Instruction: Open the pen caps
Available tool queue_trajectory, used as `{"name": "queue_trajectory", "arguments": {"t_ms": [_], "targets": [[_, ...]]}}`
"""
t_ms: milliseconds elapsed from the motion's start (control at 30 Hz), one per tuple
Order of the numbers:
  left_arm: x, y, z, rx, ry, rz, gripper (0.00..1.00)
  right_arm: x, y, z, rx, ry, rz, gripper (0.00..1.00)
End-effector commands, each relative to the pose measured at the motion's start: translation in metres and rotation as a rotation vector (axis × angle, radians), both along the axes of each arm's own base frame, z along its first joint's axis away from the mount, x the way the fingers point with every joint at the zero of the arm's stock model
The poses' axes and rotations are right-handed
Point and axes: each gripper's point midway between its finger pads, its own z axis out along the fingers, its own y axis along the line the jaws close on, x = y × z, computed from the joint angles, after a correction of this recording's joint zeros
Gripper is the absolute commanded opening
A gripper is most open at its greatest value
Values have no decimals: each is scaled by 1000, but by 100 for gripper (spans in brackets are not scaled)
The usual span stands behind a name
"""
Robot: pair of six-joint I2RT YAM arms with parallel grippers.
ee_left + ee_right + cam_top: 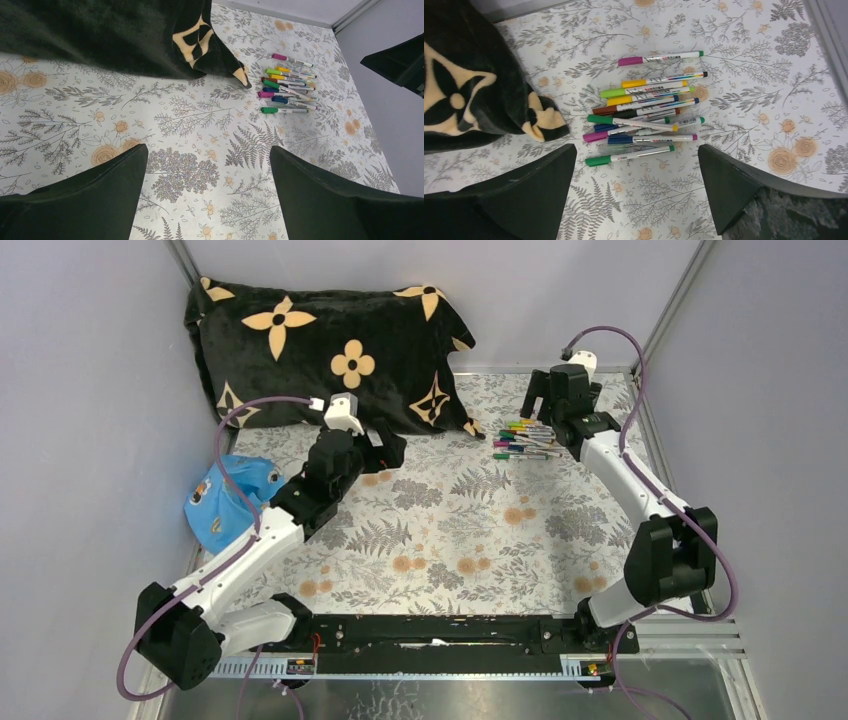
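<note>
Grey-walled cell, worktop covered in a fern-and-flower print. Black pillow with tan flowers lies along the far left. Blue bag sits at the left edge, beside the left arm. Pens lie in a loose pile at the far right of the worktop, just beside the pillow's corner. Barrels run roughly parallel, several crossing or stacked. One magenta-capped pen lies slightly apart at one side of the pile, one green-capped pen at the opposite side. Caps all look seated on their barrels, capped ends toward the pillow: magenta, yellow, lime, brown, green, blue. Right pincer is held off the worktop close to the pile, with the pens showing between its fingers in the wrist view. Its jaws are spread wide with nothing in them, touching no pen. Left pincer is by the pillow's front edge, well apart from the pens, jaws likewise wide and empty over bare print.
</note>
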Motion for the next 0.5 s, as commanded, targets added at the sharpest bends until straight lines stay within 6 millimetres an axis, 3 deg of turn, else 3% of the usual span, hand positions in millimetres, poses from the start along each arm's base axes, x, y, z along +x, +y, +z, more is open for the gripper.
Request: {"name": "queue_trajectory", "arguments": {"t_ms": [0, 67, 167, 233, 267, 467], "targets": [[0, 4, 5, -24, -12, 39, 98, 22, -7, 17, -101, -58, -24, 99], [3, 4, 9, -31, -8, 54, 99, 37, -11, 21, -139, -63, -34, 91], [9, 2, 17, -41, -9, 71, 98, 68, -22, 20, -132, -40, -66, 70], [14, 2, 24, -45, -19, 85, 99, 89, -29, 14, -99, -10, -65, 58], [16, 1, 27, -48, -27, 88, 99, 99, -29, 0, -93, 29, -60, 48], [24, 0, 29, -80, -38, 116, 99, 145, -35, -31, -81, 113, -50, 41]]}}
